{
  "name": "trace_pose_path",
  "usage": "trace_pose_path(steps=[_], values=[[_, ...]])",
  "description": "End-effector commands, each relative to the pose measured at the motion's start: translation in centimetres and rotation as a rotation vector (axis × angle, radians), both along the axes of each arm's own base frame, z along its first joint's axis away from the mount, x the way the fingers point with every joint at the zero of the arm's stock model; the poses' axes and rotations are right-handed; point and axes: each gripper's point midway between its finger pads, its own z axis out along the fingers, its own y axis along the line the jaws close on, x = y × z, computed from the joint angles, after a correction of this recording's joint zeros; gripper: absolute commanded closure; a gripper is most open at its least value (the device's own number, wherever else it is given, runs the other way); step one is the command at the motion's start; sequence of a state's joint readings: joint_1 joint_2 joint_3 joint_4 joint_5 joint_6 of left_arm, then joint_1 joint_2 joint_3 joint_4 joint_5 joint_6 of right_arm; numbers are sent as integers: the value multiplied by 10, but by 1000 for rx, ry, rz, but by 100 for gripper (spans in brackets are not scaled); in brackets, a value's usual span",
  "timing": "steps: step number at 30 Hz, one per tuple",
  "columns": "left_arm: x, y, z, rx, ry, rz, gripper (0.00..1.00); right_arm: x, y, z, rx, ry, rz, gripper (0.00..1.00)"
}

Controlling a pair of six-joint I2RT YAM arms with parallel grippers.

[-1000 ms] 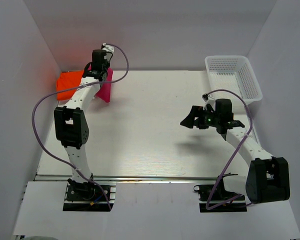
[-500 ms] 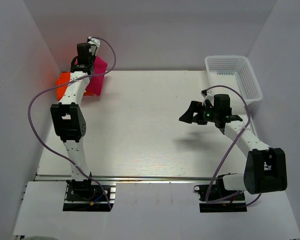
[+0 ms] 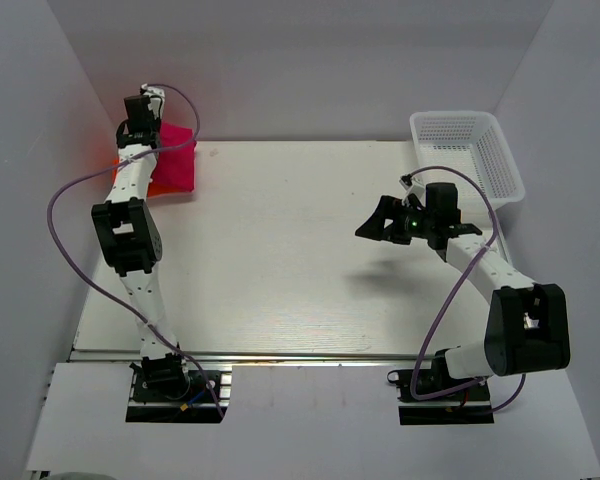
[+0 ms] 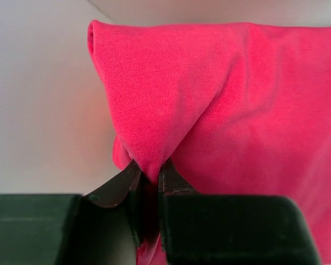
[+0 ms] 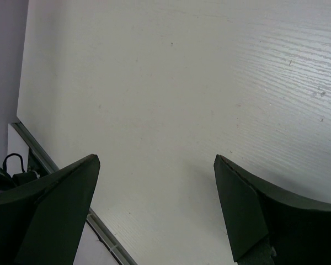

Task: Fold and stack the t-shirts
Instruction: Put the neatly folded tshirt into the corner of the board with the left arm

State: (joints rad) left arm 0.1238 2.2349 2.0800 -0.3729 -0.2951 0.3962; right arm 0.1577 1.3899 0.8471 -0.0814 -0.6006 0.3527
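The magenta-pink t-shirt (image 3: 176,160) is folded and hangs in the back left corner of the table, next to the left wall. My left gripper (image 3: 145,135) is shut on a bunched fold of this pink t-shirt (image 4: 220,94), with the cloth pinched between the fingers (image 4: 174,179). Of the orange t-shirt (image 3: 148,188) only a thin strip shows, under the pink one and my left arm. My right gripper (image 3: 380,225) hovers open over the right half of the table. Only bare table shows between its fingers (image 5: 71,182).
A white mesh basket (image 3: 467,150) stands at the back right corner. Grey walls close in the table (image 3: 280,250) on the left, back and right. A metal rail (image 3: 280,355) runs along the near edge by the arm bases.
My left arm has swung left towards the back corner, carrying the pink t-shirt over the orange one, which now is nearly covered. The right gripper has barely shifted and stays open.
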Motion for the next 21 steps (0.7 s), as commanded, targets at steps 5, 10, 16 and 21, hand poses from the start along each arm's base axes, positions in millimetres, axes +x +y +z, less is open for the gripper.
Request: trace_pose_path(steps=[5, 10, 16, 21], values=[[8, 46, 8, 49, -48, 182, 1, 15, 7, 21, 31, -59, 11, 10], [4, 54, 13, 61, -54, 249, 0, 15, 7, 22, 35, -59, 6, 10], [-2, 39, 34, -28, -103, 204, 0, 8, 7, 27, 40, -81, 9, 10], [-14, 2, 44, -146, -95, 114, 0, 2, 6, 31, 43, -101, 16, 10]])
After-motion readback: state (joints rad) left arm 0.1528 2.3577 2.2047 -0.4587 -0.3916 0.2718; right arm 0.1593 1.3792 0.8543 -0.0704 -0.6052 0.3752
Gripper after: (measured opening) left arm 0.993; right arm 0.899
